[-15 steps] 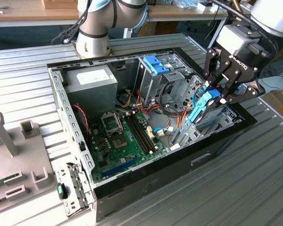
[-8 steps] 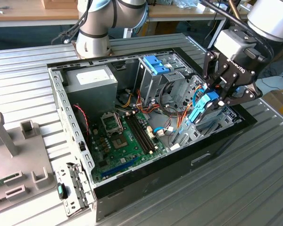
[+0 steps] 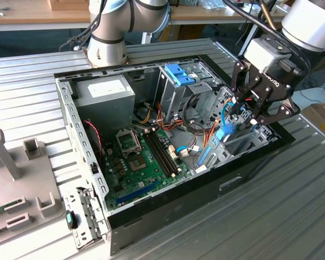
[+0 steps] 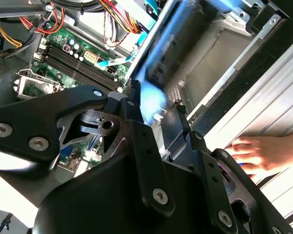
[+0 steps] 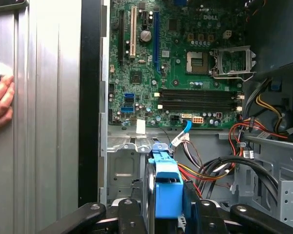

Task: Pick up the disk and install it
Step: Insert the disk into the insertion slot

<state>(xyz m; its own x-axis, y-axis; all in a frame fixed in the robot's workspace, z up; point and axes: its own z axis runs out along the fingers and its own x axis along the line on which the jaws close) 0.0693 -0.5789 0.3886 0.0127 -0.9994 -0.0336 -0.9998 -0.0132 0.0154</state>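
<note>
Now my pincer [image 3: 248, 112] is clamped on the disk [image 5: 167, 195], holding it on edge just beside the motherboard [image 5: 185, 73], over the metal bay [image 5: 122, 165] past its memory slots [image 5: 200, 97]; on edge, I judge, to match the bay's slot

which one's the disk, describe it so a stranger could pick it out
Find the open black computer case on the ribbed metal table, then the black claw over its end at the exterior view's right. The disk is the flat grey-metal slab with a light-blue plastic rail, held on edge in that claw, unlike the blue clip atop the tall metal cage.
</note>
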